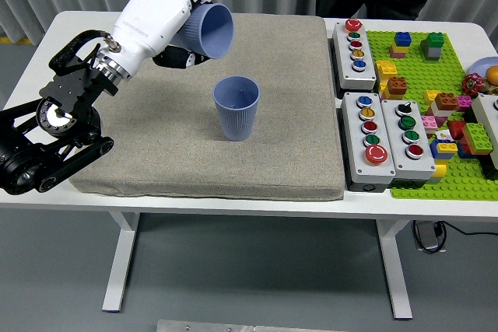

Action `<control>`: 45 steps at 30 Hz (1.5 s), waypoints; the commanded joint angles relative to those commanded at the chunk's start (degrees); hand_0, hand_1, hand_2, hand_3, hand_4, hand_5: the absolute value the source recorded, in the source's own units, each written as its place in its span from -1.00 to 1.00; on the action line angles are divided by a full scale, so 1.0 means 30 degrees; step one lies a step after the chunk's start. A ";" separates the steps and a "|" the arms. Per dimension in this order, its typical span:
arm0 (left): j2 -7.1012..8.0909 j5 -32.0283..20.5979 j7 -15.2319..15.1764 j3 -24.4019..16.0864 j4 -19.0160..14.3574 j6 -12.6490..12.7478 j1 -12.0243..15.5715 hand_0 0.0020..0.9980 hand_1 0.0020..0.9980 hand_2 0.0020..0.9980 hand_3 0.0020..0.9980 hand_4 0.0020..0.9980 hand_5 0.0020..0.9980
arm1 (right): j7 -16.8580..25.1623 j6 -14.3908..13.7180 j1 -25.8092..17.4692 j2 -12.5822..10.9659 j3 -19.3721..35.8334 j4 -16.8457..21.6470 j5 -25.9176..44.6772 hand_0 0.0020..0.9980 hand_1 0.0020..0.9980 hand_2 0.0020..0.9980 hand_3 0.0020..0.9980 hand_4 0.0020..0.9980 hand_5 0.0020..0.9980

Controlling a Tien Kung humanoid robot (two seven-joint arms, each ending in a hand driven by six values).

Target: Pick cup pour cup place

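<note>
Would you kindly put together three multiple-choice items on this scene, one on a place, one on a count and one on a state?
1. Where does the upright cup stand?
A. on the grey mat
B. on the green brick plate
C. on the bare table

2. How many blue cups are in view?
A. one
B. two
C. three

3. How is the held cup posed in the left hand?
A. upright
B. upside down on the mat
C. tipped on its side, mouth towards the right

Answers: 1 A, it stands near the mat's middle; 2 B, one stands and one is held; 3 C, its open mouth faces sideways above the mat.
</note>
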 joint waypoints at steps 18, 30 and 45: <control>-0.2659 -1.4014 -0.5147 -0.5957 -0.1475 0.0551 0.4800 -0.03 -0.06 -0.03 -0.02 0.38 -0.71 | -0.0049 0.0108 -0.0155 0.0103 0.0297 -0.0008 -0.0440 0.34 0.22 0.12 0.10 -1.00 -0.61; -0.3854 -1.6752 -0.5286 -0.6515 -0.1029 0.2185 0.6432 -0.03 -0.05 -0.02 -0.01 0.38 -0.70 | -0.0123 0.0100 -0.0411 0.0180 0.0346 0.0007 -0.0708 0.34 0.22 0.12 0.10 -1.00 -0.61; -0.4754 -1.6859 -0.7476 -0.5987 -0.0086 0.2185 0.8101 -0.01 -0.04 0.00 -0.01 0.39 -0.68 | -0.0062 0.0096 -0.0472 0.0198 0.0380 -0.0006 -0.0741 0.34 0.22 0.12 0.10 -1.00 -0.61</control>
